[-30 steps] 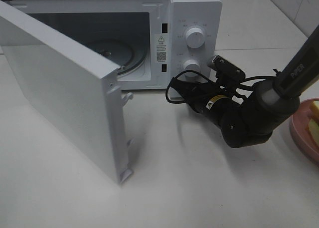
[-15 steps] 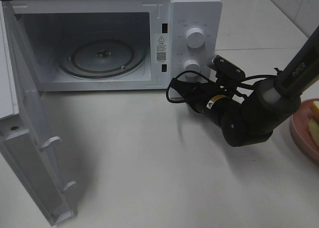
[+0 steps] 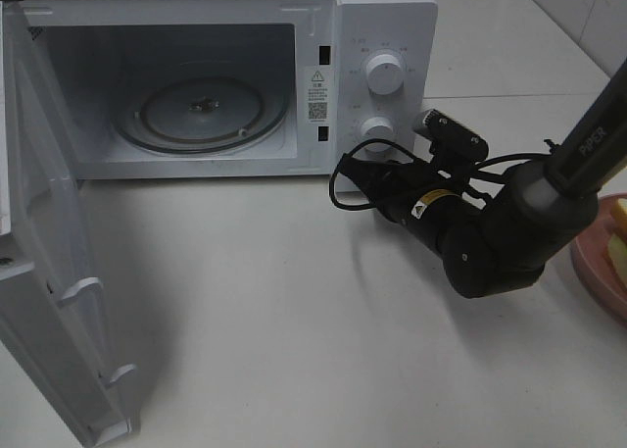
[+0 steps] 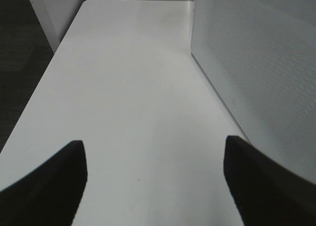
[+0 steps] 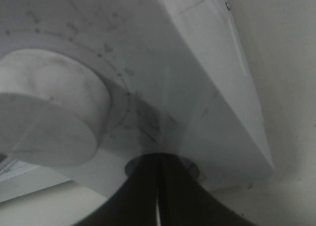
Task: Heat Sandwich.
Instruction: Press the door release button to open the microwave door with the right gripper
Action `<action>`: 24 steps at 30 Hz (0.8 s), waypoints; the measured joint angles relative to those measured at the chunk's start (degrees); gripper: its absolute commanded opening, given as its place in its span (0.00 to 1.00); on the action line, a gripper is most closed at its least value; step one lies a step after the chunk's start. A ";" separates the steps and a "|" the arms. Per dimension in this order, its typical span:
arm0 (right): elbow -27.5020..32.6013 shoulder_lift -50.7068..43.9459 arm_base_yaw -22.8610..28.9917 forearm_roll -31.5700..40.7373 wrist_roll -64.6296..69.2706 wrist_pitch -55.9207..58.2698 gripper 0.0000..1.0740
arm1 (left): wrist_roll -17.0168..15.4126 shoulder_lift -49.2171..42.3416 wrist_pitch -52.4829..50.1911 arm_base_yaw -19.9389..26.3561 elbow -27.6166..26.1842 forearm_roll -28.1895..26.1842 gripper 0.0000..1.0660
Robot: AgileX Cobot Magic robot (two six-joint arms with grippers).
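White microwave [image 3: 392, 26] stands open; closed right hand [image 5: 157, 161] near lower knob [image 3: 376, 128].

Pale, yellow-edged sandwich [image 3: 619, 254] pieces lie on a pink plate [image 3: 585, 272] at 3 o'clock, mostly cropped.

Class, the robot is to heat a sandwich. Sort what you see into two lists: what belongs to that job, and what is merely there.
Belongs to the job: sandwich; pink plate under it; microwave; its open door; glass turntable; upper knob; lower knob; shut right hand at the control panel.

Merely there: white table; tiled wall; open left hand, holding nothing.
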 measured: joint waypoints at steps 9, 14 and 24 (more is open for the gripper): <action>5.10 -4.07 -0.63 0.06 0.00 -1.95 0.00 | 0.00 0.00 0.00 0.00 0.00 0.00 0.69; 8.37 -7.05 -0.86 -0.69 -0.06 -2.06 0.00 | 0.00 0.00 0.00 0.00 0.00 0.00 0.69; 16.90 -15.41 -0.86 -2.35 -0.40 1.20 0.00 | 0.00 0.00 0.00 0.00 0.00 0.00 0.69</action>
